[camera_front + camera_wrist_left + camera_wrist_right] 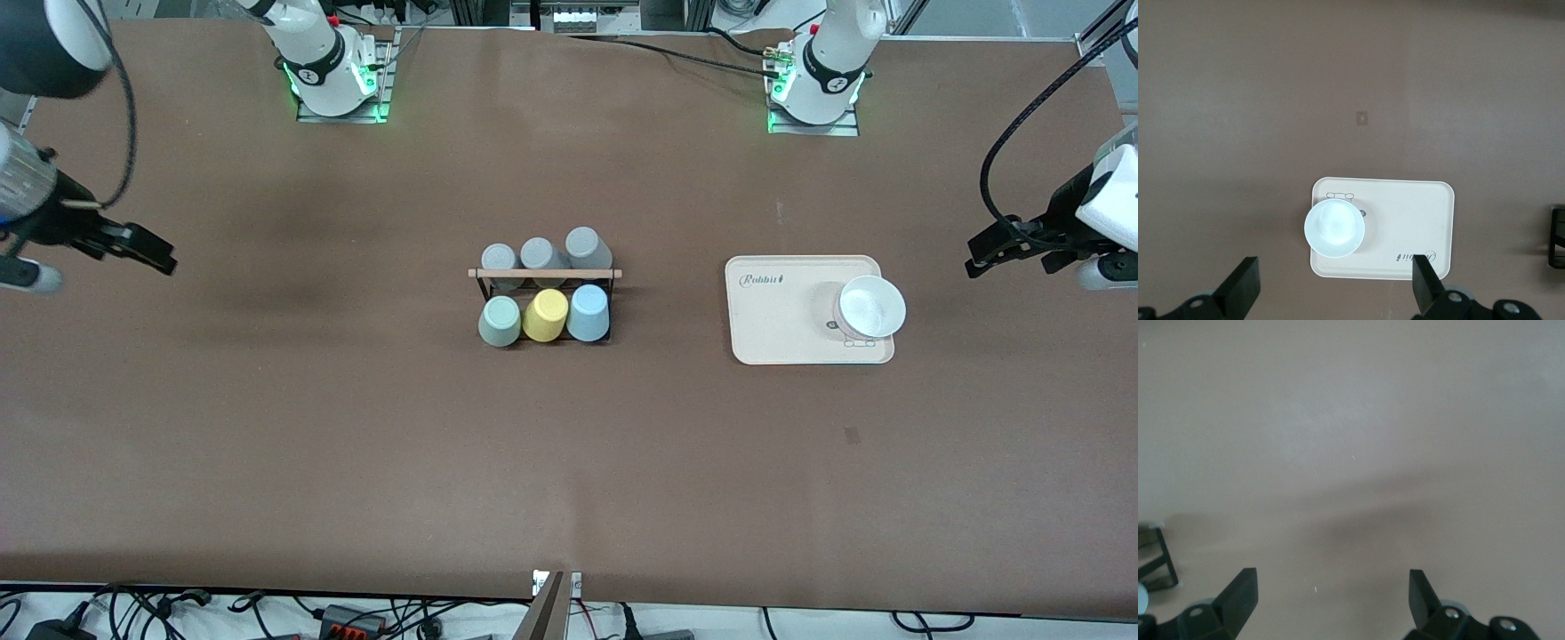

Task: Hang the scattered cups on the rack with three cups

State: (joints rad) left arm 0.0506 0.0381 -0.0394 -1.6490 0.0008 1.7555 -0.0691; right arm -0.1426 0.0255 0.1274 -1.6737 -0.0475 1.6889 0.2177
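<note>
The rack [544,274], black wire with a light wooden rod on top, stands at mid-table. The pale sage green cup [500,321] and the light blue cup [588,312] hang upside down on its pegs on the side nearer the front camera, with a yellow cup [545,315] between them. Three grey cups [539,255] fill the farther row. My right gripper [151,252] is open and empty, up in the air at the right arm's end of the table [1331,597]. My left gripper [982,253] is open and empty at the left arm's end [1335,287].
A cream tray [773,329] lies between the rack and the left arm's end, with a white bowl [871,307] on it. The left wrist view shows the tray [1405,220], the bowl [1334,229] and the rack's edge [1558,237]. A rack corner [1155,560] shows in the right wrist view.
</note>
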